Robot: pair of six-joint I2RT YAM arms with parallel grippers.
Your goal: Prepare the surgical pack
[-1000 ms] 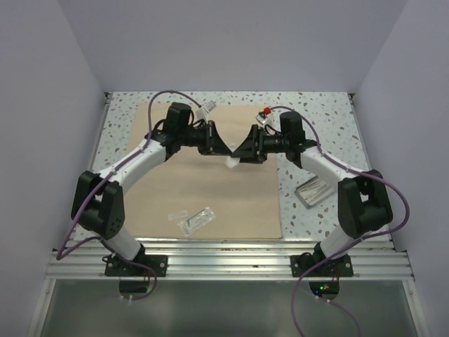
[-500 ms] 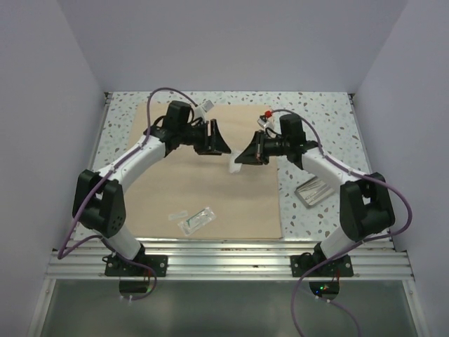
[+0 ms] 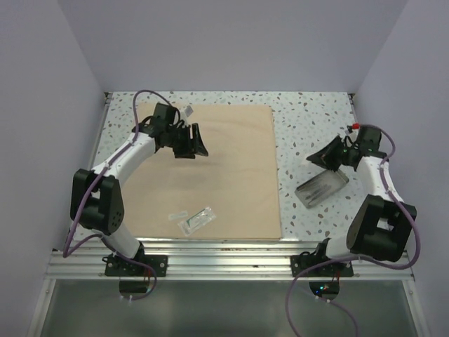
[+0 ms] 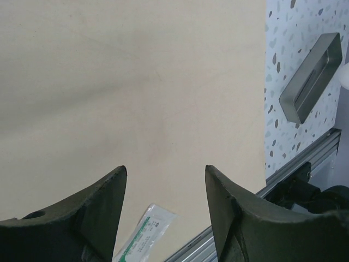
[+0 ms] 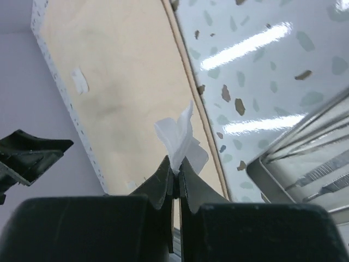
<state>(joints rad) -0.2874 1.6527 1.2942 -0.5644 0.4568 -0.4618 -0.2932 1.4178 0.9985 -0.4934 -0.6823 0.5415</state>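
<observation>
Overhead and wrist views of the work surface. A flat tan sheet lay on the speckled tabletop [image 3: 309, 116], covering its middle and left portion and reaching almost from the far edge to the near edge; a strip of bare tabletop remained along the right edge. The left gripper [image 4: 165, 170] hung above the sheet toward the far-left corner, its two fingers spread wide with nothing between them. The right gripper [image 5: 175, 164] was positioned off the sheet, near the right edge of the tabletop, with its fingers pressed together on a small crumpled white slip [image 5: 177, 131] that projected beyond the fingertips; whether the slip was paper or gauze could not be told. A metal tray [image 4: 318, 82] rested on the bare tabletop near the right edge, just nearward of the right gripper and apart from the sheet, and slender metal instruments [image 5: 322, 174] lay inside it. A clear plastic pouch [image 3: 197, 220] with green print lay on the sheet close to the near edge, left of centre. A small white patch [image 5: 80, 80] showed on the sheet near its left edge.
</observation>
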